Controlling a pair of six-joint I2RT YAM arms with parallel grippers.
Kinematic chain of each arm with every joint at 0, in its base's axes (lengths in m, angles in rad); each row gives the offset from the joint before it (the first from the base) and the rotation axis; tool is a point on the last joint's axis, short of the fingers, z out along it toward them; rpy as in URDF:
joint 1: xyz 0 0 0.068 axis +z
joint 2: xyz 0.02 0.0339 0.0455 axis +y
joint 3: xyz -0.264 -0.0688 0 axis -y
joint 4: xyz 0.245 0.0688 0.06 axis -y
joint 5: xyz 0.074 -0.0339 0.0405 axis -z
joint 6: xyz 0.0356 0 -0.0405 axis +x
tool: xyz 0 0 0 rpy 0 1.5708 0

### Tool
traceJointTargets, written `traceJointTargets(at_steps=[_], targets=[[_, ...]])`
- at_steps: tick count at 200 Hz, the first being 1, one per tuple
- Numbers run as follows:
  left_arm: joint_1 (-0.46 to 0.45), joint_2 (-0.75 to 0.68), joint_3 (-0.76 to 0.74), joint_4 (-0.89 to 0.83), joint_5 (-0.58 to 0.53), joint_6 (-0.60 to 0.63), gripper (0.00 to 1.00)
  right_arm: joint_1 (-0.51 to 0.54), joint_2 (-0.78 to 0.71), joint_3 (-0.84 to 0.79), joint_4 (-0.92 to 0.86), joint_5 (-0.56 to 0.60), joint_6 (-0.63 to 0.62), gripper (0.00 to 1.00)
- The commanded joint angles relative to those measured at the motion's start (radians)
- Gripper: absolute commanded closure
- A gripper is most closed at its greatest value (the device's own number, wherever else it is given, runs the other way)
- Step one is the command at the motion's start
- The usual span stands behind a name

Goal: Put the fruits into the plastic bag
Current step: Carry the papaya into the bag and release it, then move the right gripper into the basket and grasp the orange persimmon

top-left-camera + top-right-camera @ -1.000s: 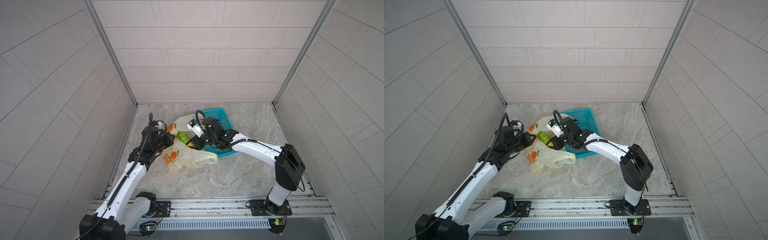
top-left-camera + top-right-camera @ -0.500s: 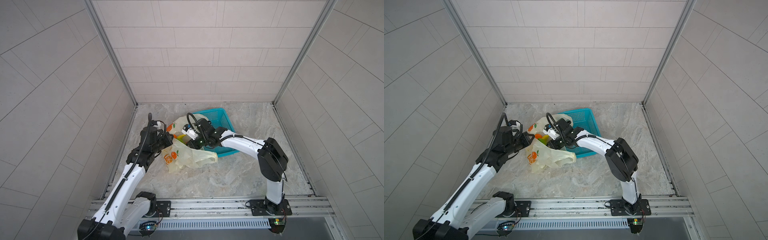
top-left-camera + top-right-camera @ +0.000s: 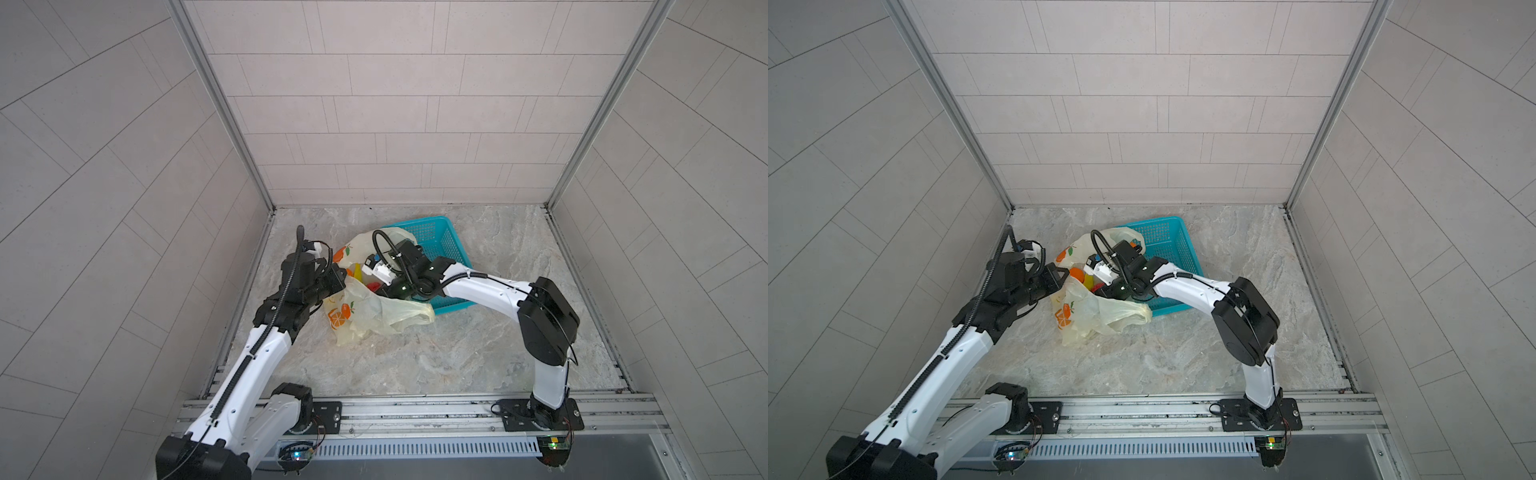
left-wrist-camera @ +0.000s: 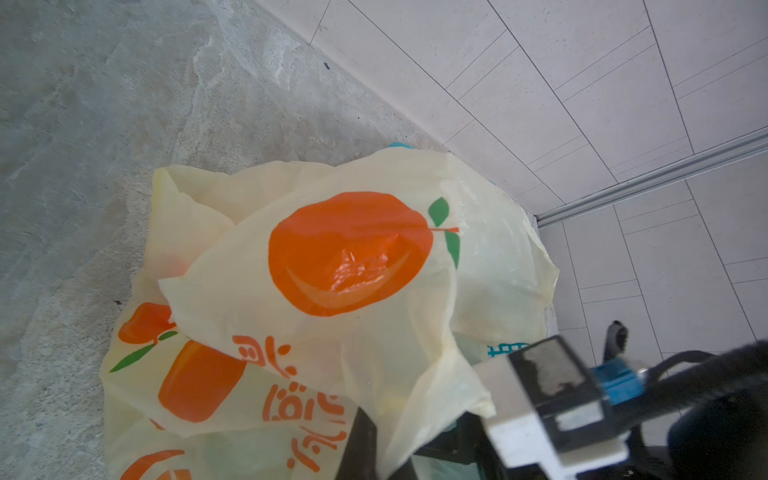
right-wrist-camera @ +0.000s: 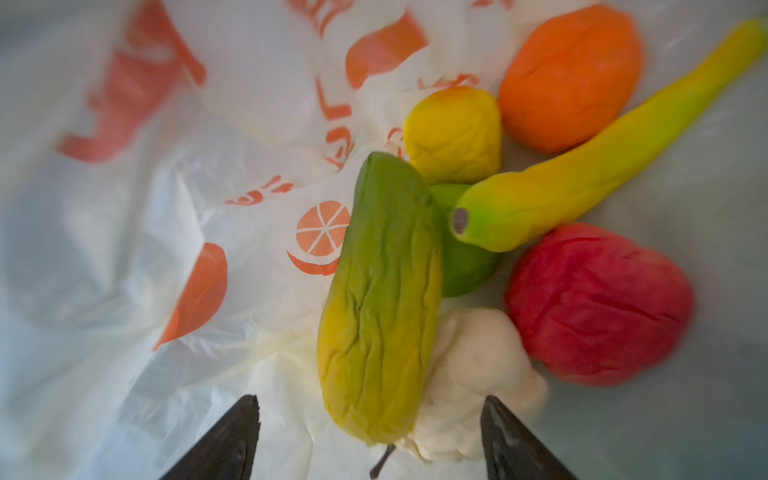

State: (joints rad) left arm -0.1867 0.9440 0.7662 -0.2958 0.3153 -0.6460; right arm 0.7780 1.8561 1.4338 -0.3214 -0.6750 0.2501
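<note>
The left pincer (image 3: 340, 277) is pinched shut on the left edge of the plastic bag (image 3: 374, 316). The right pincer (image 5: 370, 399) is open inside the bag, and a green-yellow fruit (image 5: 382, 299) lies loose between its tips. A teal basket (image 3: 440, 241) sits just behind.

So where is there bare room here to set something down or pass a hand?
Free: marble table between plastic bag and front rail; the strip from teal basket to the right wall. Crowded: centre-left, where left gripper pinches the bag rim and open right gripper reaches inside over the fruits.
</note>
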Motion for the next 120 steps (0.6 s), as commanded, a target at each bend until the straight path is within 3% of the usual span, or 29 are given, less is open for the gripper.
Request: traceJointTargets(at_steps=[1,42,69,97,120], targets=[[-0.004,0.004,0.004,0.023,-0.014,0.008,1.0,-0.029,-0.128,-0.044,0.112,0.041,0.023,0.18],[-0.004,0.022,0.002,0.027,-0.022,0.001,1.0,-0.106,-0.293,-0.159,0.261,0.05,0.075,0.2],[-0.004,0.029,0.001,0.03,-0.021,-0.004,1.0,-0.206,-0.378,-0.278,0.472,0.061,0.227,0.2],[-0.004,0.033,-0.002,0.029,-0.021,-0.006,1.0,-0.309,-0.405,-0.385,0.623,0.161,0.366,0.2],[-0.004,0.032,-0.005,0.029,-0.023,-0.007,1.0,-0.337,-0.378,-0.387,0.545,0.288,0.373,0.2]])
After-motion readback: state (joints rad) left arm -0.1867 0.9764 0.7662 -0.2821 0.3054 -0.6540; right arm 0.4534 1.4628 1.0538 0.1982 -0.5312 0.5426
